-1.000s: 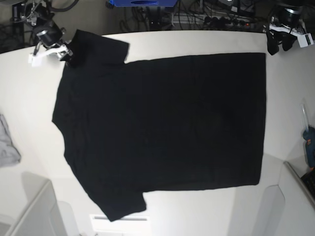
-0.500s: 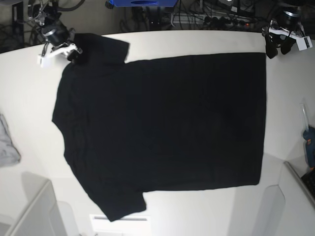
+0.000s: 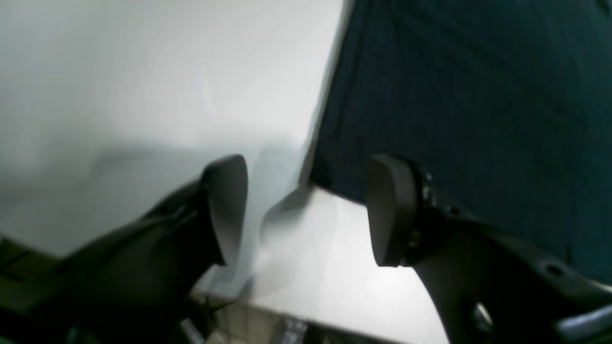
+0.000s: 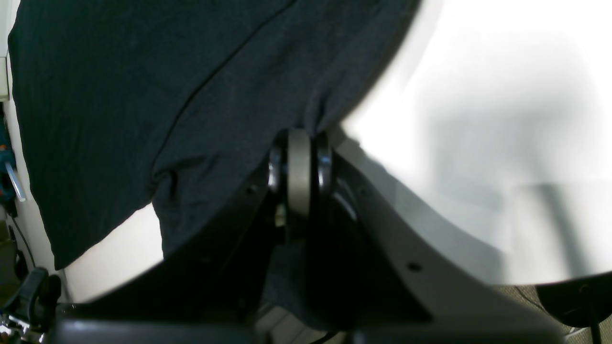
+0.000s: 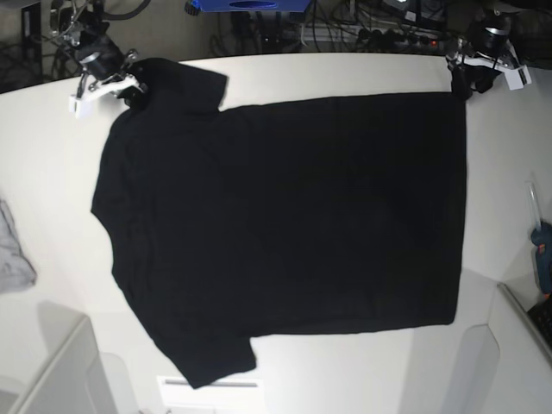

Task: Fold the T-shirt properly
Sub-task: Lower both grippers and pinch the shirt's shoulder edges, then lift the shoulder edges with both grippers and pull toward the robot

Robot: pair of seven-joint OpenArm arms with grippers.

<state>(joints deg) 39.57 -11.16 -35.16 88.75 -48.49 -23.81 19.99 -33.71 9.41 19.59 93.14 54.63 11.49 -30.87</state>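
Observation:
The black T-shirt (image 5: 285, 224) lies spread flat, plain side up, on the white table (image 5: 345, 69). Its sleeves are on the left and its hem on the right. My right gripper (image 5: 129, 86) is at the far left and shut on the edge of the far sleeve; the right wrist view shows the pads (image 4: 299, 172) pinched together on the dark cloth (image 4: 143, 95). My left gripper (image 5: 470, 79) is at the far right hem corner. In the left wrist view it is open (image 3: 306, 210), and the shirt corner (image 3: 454, 95) lies between the two fingers.
A small grey cloth (image 5: 13, 250) lies at the table's left edge. A teal tool (image 5: 542, 250) lies at the right edge. White bins stand at the near left (image 5: 60, 371) and near right (image 5: 517, 345). Cables run behind the table's far edge.
My left gripper has come down over the far hem corner. My right gripper has shifted slightly toward the far edge, and has now shut on the sleeve. The shirt body has not moved.

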